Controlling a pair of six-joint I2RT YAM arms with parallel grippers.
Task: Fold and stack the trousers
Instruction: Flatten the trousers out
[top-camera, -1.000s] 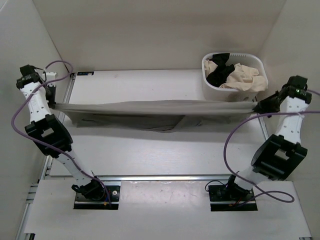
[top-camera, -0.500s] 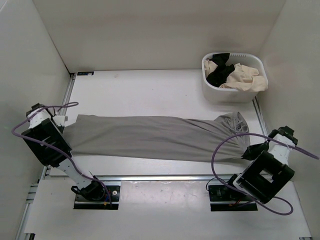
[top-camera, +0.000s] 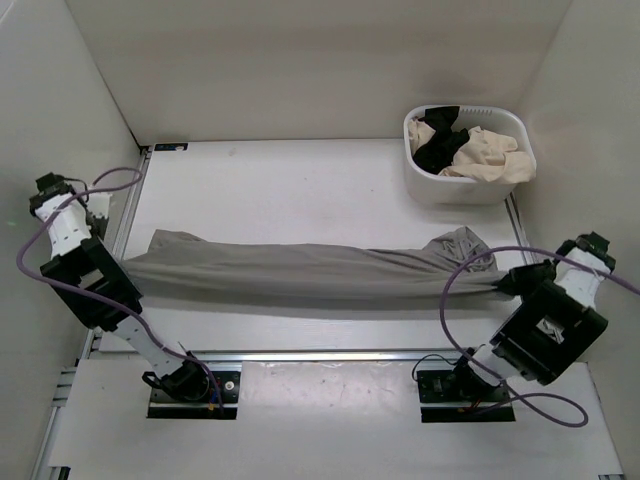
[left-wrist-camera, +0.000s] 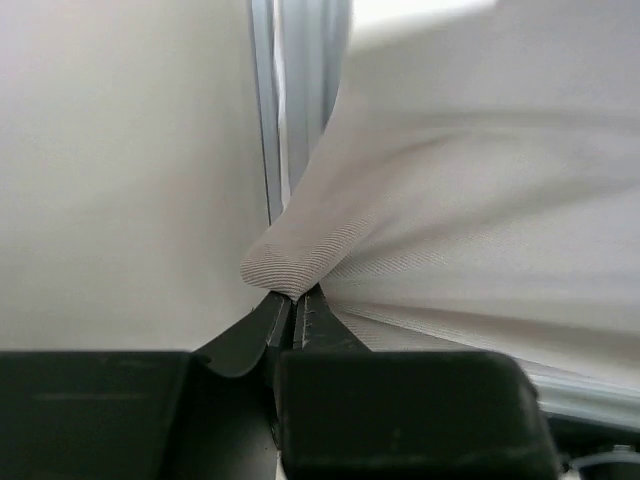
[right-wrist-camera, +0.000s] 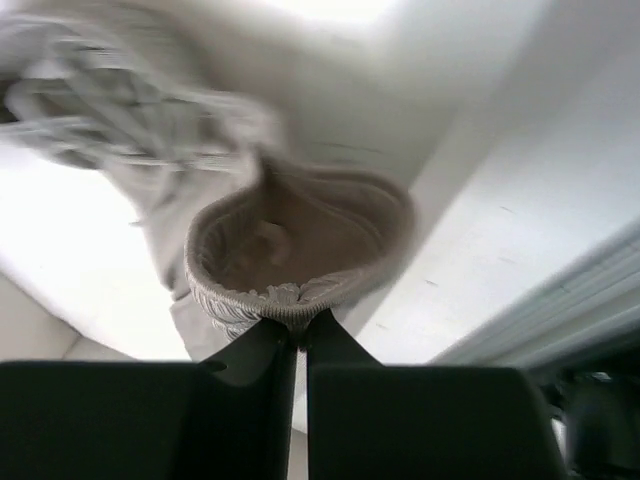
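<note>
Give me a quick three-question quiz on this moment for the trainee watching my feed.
1. True or false: the left fingers and the right fingers each pinch one end of the grey trousers.
2. Where does the white basket stand? A: far right corner of the table. B: near left corner. C: between the arm bases.
3. What lies in the basket?
Key: 1 true. 2 A. 3 a black garment and a cream garment.
</note>
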